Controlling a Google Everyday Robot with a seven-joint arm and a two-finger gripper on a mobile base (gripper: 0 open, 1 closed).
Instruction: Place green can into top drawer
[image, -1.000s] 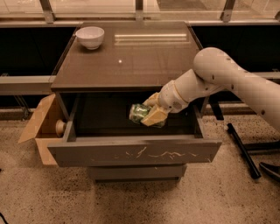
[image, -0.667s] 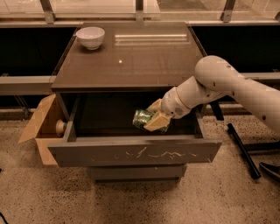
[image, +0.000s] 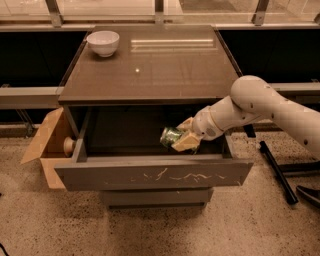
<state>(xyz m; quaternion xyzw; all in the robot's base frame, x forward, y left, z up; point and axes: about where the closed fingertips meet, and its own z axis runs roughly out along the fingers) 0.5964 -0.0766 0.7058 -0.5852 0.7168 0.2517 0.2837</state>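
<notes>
pincer (image: 183, 140) with green can (image: 171, 135) lower in drawer (image: 150, 175)

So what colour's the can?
Green, white-mottled can; end effector releases it inside top drawer. Camera view.

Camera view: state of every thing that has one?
Wide grey top drawer: pulled open.
Green metal drink can: tilted, over the drawer's dark inside.
Gripper: in the drawer opening, fingers opening around the can.
Narrower grey lower drawer: closed.
White bowl: upright on the cabinet top, back left.
Cardboard box: flaps open, left of the cabinet.
</notes>
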